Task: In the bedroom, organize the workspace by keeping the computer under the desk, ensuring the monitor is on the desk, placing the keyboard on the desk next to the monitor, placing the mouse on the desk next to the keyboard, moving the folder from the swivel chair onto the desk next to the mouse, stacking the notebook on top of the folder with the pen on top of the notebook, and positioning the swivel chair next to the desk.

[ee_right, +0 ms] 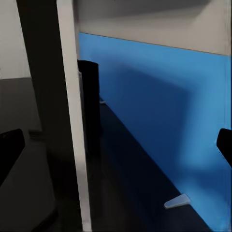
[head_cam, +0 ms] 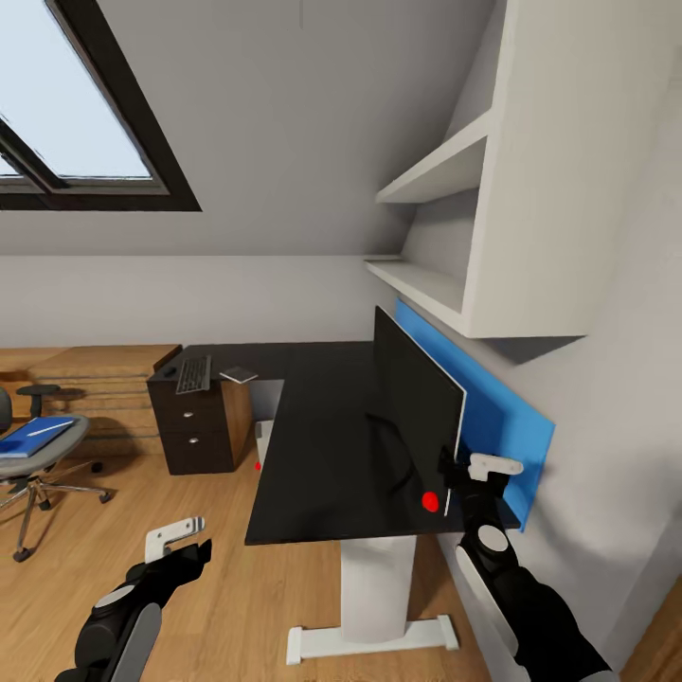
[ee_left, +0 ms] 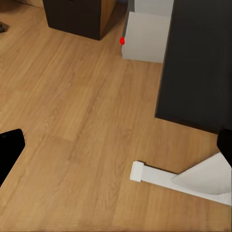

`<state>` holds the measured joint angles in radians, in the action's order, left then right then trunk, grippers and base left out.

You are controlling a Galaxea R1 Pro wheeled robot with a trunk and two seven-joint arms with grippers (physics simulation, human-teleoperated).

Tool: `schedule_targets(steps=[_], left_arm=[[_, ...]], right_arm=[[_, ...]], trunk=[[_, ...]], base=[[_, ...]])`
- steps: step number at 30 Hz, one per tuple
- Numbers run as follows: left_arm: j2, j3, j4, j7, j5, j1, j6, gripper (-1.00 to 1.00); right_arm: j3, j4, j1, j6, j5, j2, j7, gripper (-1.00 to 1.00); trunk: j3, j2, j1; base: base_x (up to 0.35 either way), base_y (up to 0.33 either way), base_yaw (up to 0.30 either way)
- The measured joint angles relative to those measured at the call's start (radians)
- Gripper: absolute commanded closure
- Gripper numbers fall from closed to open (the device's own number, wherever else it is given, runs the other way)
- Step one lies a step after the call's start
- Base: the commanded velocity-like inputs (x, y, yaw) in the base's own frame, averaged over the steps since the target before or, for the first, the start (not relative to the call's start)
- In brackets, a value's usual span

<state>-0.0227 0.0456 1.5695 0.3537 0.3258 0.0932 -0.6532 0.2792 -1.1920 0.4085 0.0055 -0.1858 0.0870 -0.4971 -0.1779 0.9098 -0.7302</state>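
Note:
The black monitor (head_cam: 417,407) stands on the black desk (head_cam: 322,445) at its right side, red dot toward me. My right gripper (head_cam: 469,466) is open, its fingers on either side of the monitor's near edge (ee_right: 70,121). Down at the lower left, my left gripper (head_cam: 185,547) hangs open over the floor, holding nothing. The keyboard (head_cam: 193,374), a small dark mouse (head_cam: 169,371) and a flat grey notebook (head_cam: 238,374) lie on the desk's far left end. The blue folder (head_cam: 33,436) with the pen (head_cam: 44,429) on it rests on the swivel chair (head_cam: 38,464). The grey computer (head_cam: 263,443) sits under the desk.
A blue panel (head_cam: 493,417) lines the wall behind the monitor. White shelves (head_cam: 445,170) overhang the desk's right side. Black drawers (head_cam: 194,426) stand under the keyboard. The desk's white leg and foot (head_cam: 374,606) are near me. Open wooden floor (ee_left: 72,106) lies between chair and desk.

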Motion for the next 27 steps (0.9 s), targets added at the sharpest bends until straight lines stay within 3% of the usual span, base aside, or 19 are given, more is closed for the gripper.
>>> schedule_targets(steps=[27], left_arm=[[0.003, 0.001, -0.010, 0.006, 0.002, 0.000, 0.003, -1.00]], right_arm=[[0.005, -0.005, -0.011, 0.002, -0.005, -0.004, -0.005, -1.00]], trunk=[[0.000, 0.000, 0.000]], base=[[-0.332, 0.000, 0.000]])
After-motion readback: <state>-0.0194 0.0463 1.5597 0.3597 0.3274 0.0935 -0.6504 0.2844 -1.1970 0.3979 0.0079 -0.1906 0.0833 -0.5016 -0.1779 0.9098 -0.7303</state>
